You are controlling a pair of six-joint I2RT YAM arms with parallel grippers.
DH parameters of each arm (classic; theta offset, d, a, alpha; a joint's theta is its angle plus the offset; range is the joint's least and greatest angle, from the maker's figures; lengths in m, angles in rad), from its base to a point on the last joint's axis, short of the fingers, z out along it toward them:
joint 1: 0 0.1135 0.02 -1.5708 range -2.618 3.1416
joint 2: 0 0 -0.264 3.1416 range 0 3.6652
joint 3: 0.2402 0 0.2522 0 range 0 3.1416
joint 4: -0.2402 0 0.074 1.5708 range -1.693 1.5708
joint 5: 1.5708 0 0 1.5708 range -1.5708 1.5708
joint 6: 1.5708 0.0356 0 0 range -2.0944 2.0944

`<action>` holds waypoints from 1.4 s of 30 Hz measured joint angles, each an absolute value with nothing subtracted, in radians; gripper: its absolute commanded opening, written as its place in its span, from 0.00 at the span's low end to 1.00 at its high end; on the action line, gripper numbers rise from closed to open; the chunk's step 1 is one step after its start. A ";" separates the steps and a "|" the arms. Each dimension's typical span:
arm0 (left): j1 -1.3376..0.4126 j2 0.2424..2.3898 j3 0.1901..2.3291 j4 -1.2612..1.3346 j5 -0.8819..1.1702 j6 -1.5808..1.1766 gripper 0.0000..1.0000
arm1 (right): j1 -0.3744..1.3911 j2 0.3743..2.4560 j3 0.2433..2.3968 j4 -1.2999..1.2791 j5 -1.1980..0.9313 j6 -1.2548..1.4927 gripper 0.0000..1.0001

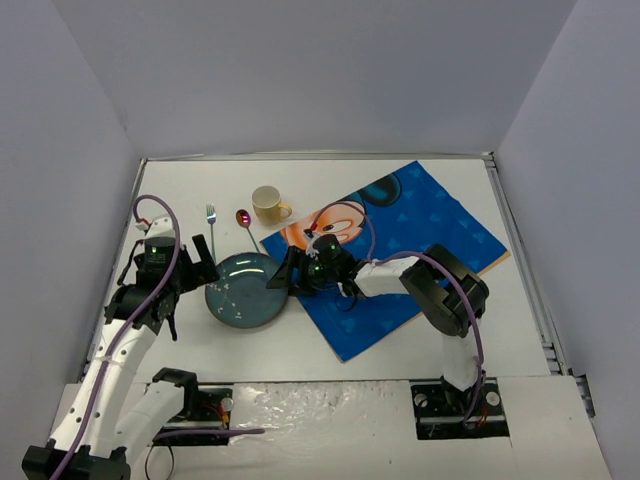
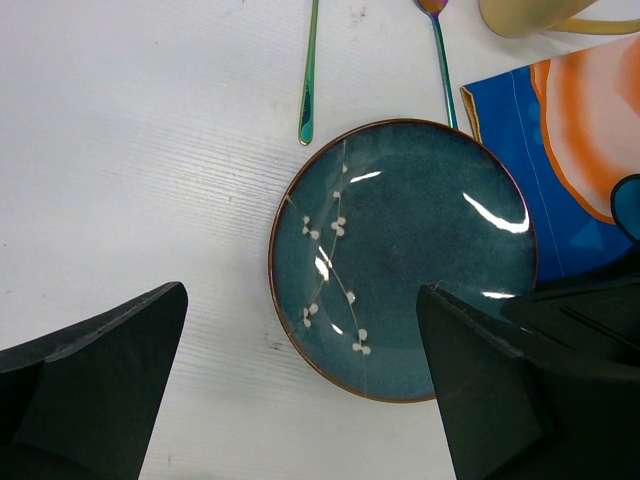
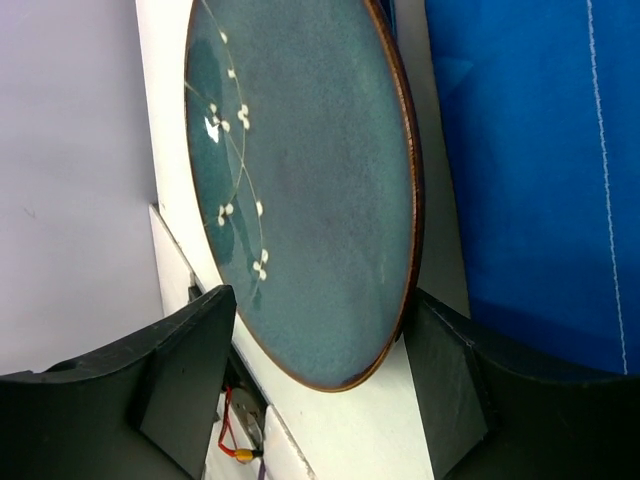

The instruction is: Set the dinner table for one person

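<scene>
The left hand hovers spread at the left rim of the plate; the right hand, also spread, reaches low over the placemat to the right rim.

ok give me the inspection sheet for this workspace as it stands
surface: white dinner table, thin metal rim, no spills seen
job's things: blue placemat lying at an angle on the right; teal plate mostly on bare table, its rim at the mat's left edge; fork, spoon and upright yellow mug beyond the plate
clutter: nothing seen
grippers: left gripper jaws open, at the plate's left side; right gripper jaws open, at the plate's right rim; neither holds anything
cables: purple cables run along both arms, off the tableware
surroundings: plain grey walls on three sides
</scene>
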State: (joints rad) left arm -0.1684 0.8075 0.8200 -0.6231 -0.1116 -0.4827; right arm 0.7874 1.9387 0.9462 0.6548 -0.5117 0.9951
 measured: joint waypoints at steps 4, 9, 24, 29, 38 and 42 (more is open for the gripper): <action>-0.168 0.807 0.820 -0.623 -0.110 -0.483 0.97 | 0.791 1.975 0.947 0.680 -0.514 1.017 0.62; -0.165 0.804 0.820 -0.622 -0.109 -0.483 0.97 | 0.795 2.005 0.967 0.712 -0.516 1.035 0.60; -0.156 0.796 0.805 -0.620 -0.105 -0.483 0.97 | 0.793 2.067 1.007 0.715 -0.510 1.044 0.00; -0.155 0.794 0.805 -0.619 -0.102 -0.483 0.97 | 0.794 2.067 1.024 0.711 -0.514 1.023 0.00; -0.154 0.785 0.805 -0.616 -0.084 -0.483 0.97 | 0.780 1.999 1.008 0.647 -0.529 0.999 0.00; -0.153 0.786 0.816 -0.618 -0.066 -0.481 0.97 | 0.744 1.914 0.966 0.607 -0.547 0.992 0.00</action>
